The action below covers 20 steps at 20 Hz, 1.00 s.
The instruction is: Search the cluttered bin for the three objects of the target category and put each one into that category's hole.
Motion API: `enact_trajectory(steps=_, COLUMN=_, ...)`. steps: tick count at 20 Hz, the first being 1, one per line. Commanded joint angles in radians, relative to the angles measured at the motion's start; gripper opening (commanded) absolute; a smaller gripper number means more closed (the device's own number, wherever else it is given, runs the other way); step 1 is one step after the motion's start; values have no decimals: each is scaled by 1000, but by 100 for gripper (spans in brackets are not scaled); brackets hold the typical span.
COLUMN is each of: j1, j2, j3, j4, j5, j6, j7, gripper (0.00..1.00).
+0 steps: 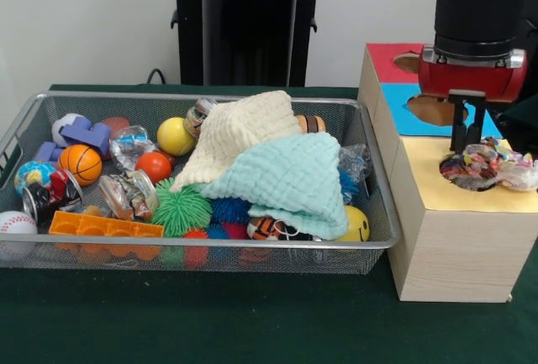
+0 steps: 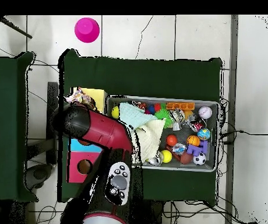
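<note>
My gripper (image 1: pixel 468 147) hangs over the yellow-topped wooden box (image 1: pixel 458 229), right of the bin. A wrinkly wad of clear plastic film (image 1: pixel 489 167) with coloured bits lies on the yellow top, right under the gripper's tips, and covers the hole. I cannot see whether the gripper holds it. The wad also shows in the overhead view (image 2: pixel 80 97) on the yellow box (image 2: pixel 97 94). The wire mesh bin (image 1: pixel 210 245) holds two more clear film wads, one at the left (image 1: pixel 132 143) and one at the right end (image 1: pixel 356 162) beside the towels.
A cream towel (image 1: pixel 239 129) and a mint towel (image 1: pixel 290 175) cover the bin's middle. Balls, spiky rubber balls (image 1: pixel 181 209), crushed cans (image 1: pixel 128 194) and an orange block (image 1: pixel 105 228) lie around them. The blue top (image 1: pixel 403 112) and red top (image 1: pixel 387 60) lie behind the yellow one.
</note>
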Motion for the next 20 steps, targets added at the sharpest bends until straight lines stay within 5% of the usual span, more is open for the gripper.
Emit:
enact_trajectory(steps=1, j1=-52, j2=2, j3=154, j4=126, j5=64, j6=26, j7=217, gripper=0)
enact_trajectory(steps=11, j1=-66, j2=3, j3=172, j4=145, j5=47, j6=-7, j7=204, gripper=0)
enact_trajectory(steps=20, j1=-6, j2=122, j3=34, j4=42, j5=-51, j6=54, j7=205, gripper=0)
